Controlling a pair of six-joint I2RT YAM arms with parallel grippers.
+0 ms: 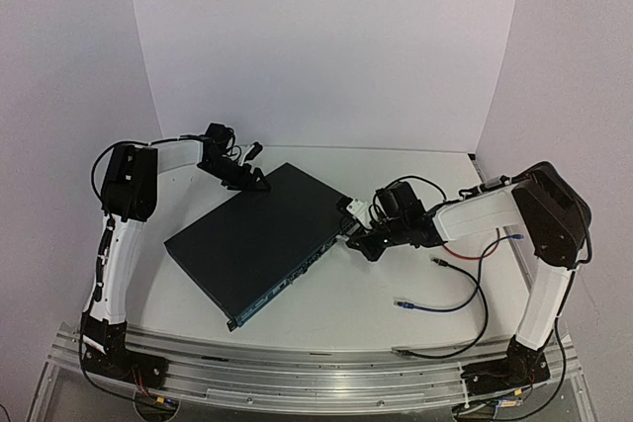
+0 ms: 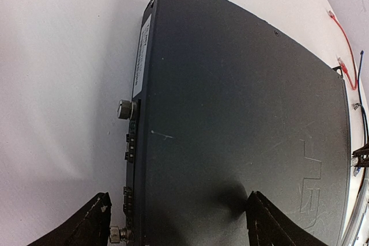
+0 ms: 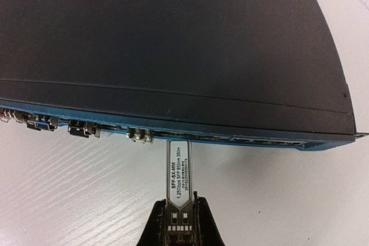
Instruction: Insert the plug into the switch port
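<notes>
1. Switch [image 1: 259,242] lies flat and slanted in the middle of the white bench [image 1: 336,313]. The left jaws are at its far corner, and the right jaws are at the right end of its socket side. Loose cables [image 1: 465,289] lie on the bench at the right.
2. Left wrist view: the left jaws stand wide, one side over the bench and the other over the dark lid of the switch. They hold nothing.
3. Right wrist view: the right jaws are narrow, gripping the back end of the plug [image 3: 178,171], a silver bar with a printed label. Its front end meets the row of sockets, just right of some metal inserts [image 3: 83,128].
</notes>
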